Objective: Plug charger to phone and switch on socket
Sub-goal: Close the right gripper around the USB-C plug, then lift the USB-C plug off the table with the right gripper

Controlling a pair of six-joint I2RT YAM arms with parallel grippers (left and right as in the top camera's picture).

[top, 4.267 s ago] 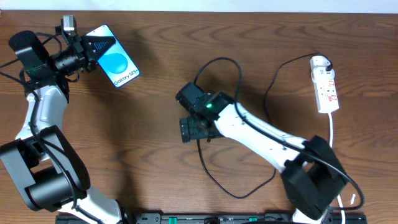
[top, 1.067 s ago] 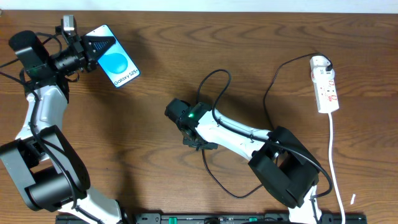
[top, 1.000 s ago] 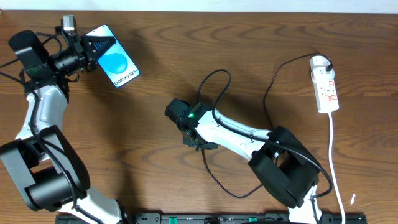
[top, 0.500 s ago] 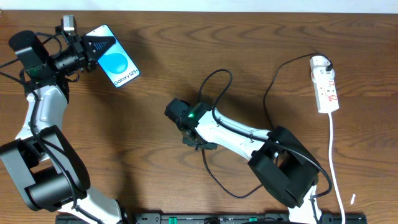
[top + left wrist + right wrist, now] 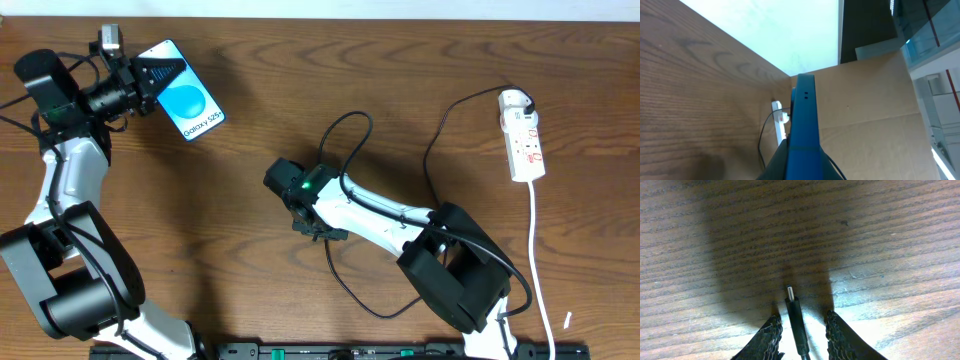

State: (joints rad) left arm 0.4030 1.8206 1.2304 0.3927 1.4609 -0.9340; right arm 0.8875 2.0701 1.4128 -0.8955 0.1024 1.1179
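The left gripper (image 5: 148, 72), overhead, clamps the slim black-edged smartphone (image 5: 188, 102) with light-blue screen at the brown wooden counter's (image 5: 300, 60) far-left corner. The right gripper (image 5: 318, 228) hangs mid-counter over the long thin black charger cable (image 5: 347, 116).

Left wrist: smartphone (image 5: 805, 120) edge-on.

Right wrist: parted jaws straddle the cable's small plug tip (image 5: 792, 307), untouching. Limp and light, the cable probably wants pinching at that stiff tip.

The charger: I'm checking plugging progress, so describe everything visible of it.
The charger is a long thin black cable looping loosely over the wooden table. One end runs to the white socket; the other, a small metal-tipped black plug, sits between the right hand's fingers, far from the phone. It is not yet pinched.
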